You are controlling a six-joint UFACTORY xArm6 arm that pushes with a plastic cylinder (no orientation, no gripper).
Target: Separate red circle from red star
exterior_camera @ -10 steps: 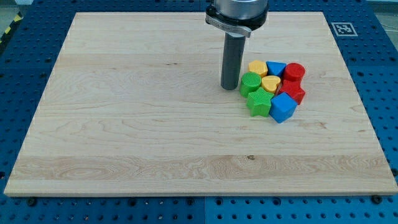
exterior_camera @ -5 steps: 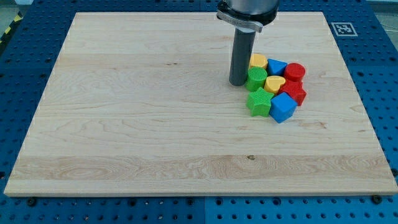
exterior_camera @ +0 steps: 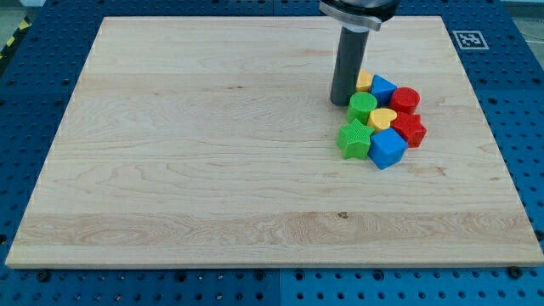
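Note:
The red circle (exterior_camera: 405,99) sits at the right of a tight cluster of blocks, touching the red star (exterior_camera: 410,128) just below it. My tip (exterior_camera: 343,103) rests on the board at the cluster's upper left, against the green circle (exterior_camera: 363,107) and partly hiding a yellow block (exterior_camera: 364,82). A blue block (exterior_camera: 382,87) lies left of the red circle. A yellow heart (exterior_camera: 383,118) sits in the middle. A green star (exterior_camera: 354,140) and a blue cube (exterior_camera: 388,149) form the bottom of the cluster.
The wooden board (exterior_camera: 212,153) lies on a blue perforated table. A fiducial marker (exterior_camera: 468,39) is at the board's top right corner.
My tip has moved right and slightly up along the cluster's left side, nudging the green circle, yellow heart and nearby blocks a little to the right.

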